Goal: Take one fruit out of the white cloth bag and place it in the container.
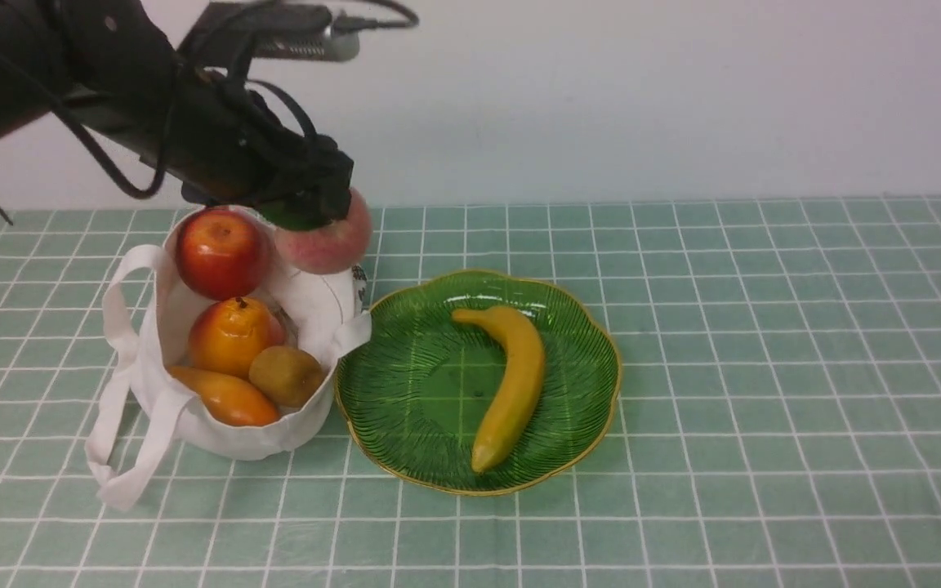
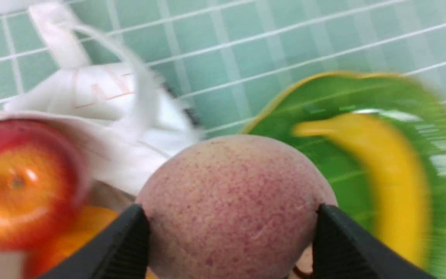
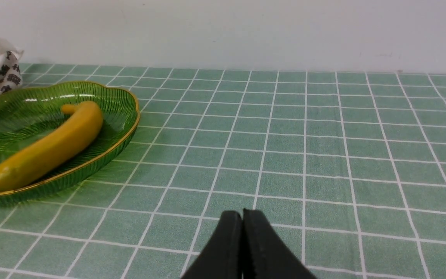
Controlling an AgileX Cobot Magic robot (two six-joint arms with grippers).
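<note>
- Left end effector [image 2: 230, 211] is clamped on the peach [image 1: 332, 243], one finger on each side.
- The peach hangs over the far rim of the bag [image 1: 274, 437], just beside the apple [image 1: 220, 251] and near the plate [image 1: 405, 392].
- The bag sits just beside the plate.
- A banana [image 1: 511, 380] lies in the plate.
- Right end effector [image 3: 242, 221] has its fingers together, low over the table [image 1: 764, 367].
</note>
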